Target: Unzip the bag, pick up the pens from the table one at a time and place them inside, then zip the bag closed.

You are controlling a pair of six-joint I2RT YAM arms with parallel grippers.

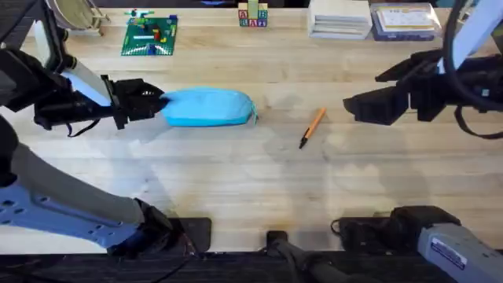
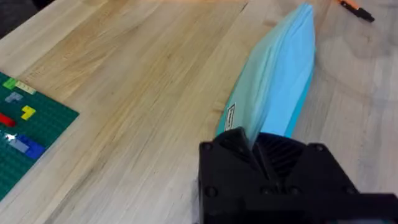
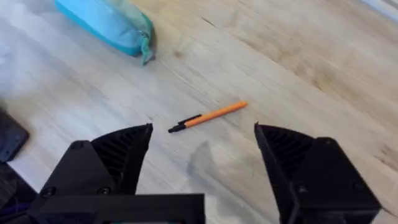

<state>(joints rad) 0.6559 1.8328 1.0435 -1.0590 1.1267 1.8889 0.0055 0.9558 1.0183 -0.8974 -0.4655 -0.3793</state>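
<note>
The light-blue bag (image 1: 208,107) lies left of the middle of the wooden table (image 1: 251,181), long side running left to right. My left gripper (image 1: 157,102) is shut on the bag's left end; in the left wrist view the black fingers (image 2: 249,155) pinch the bag (image 2: 280,81) at its near end. One orange pen (image 1: 313,126) with a black tip lies on the table right of the bag. My right gripper (image 1: 350,104) hovers open to the right of the pen; the right wrist view shows the pen (image 3: 208,116) and the bag's end (image 3: 109,25) beyond the spread fingers.
A green brick baseplate (image 1: 149,35) with small bricks lies at the back left. Toy letter blocks (image 1: 252,14) and stacked boxes (image 1: 369,19) line the far edge. Bare wood stretches in front of the bag and pen.
</note>
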